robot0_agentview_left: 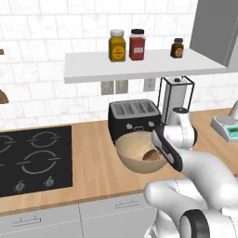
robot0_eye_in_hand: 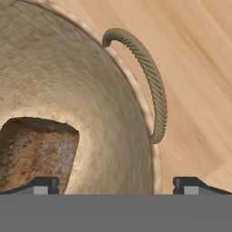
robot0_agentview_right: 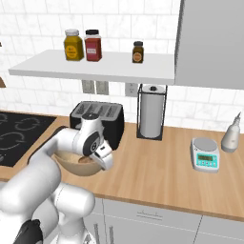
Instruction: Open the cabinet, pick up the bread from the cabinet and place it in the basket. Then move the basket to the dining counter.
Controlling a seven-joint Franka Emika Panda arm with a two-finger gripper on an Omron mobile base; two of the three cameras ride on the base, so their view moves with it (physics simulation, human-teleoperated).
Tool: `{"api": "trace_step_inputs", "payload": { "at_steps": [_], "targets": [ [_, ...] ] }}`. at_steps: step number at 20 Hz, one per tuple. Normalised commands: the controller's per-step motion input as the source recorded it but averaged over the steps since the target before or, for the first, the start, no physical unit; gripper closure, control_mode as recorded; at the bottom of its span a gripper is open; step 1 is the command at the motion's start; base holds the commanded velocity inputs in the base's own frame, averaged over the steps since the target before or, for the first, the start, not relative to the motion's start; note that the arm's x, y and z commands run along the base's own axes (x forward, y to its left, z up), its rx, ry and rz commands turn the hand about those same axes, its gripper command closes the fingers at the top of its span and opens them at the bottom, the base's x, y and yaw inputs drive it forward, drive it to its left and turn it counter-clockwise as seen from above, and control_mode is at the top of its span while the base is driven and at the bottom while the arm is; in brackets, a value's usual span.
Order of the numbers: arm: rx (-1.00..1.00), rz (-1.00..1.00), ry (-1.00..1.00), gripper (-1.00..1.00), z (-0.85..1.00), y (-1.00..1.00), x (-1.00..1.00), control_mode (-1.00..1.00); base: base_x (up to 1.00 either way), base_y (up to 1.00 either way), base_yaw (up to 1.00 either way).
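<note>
Now the tool [robot0_eye_in_hand: 115, 186] hangs released over the basket [robot0_eye_in_hand: 90, 90], its rim and loop handle [robot0_eye_in_hand: 152, 81] between the fingertips, bread [robot0_eye_in_hand: 34, 152] beneath the left one.

Speckled tan basket [robot0_agentview_left: 135, 153] holds golden-brown bread [robot0_eye_in_hand: 34, 152]; the worktop [robot0_agentview_left: 93, 158] is light wood, the toaster [robot0_agentview_left: 134, 118] black, the jars yellow [robot0_agentview_left: 117, 45] and red [robot0_agentview_left: 137, 44].

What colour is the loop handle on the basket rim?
Olive-tan, with a twisted rope pattern; the handle shows best in the hand view.
</note>
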Motion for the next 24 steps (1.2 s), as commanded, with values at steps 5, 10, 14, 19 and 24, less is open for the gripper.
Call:
{"api": "trace_step_inputs", "payload": {
  "at_steps": [5,10,14,19,24],
  "targets": [
    [0.00,0.00,0.00,1.00,-0.11,0.07,0.00,-1.00,0.00,0.00,0.00],
    [0.00,0.00,0.00,1.00,-0.06,0.08,0.00,-1.00,0.00,0.00,0.00],
    [0.00,0.00,0.00,1.00,-0.02,0.03,0.00,-1.00,0.00,0.00,0.00],
    [0.00,0.00,0.00,1.00,0.07,0.03,-0.05,-1.00,0.00,0.00,0.00],
    [0.00,0.00,-0.04,1.00,0.45,0.12,-0.35,-1.00,0.00,0.00,0.00]
  ]
}}
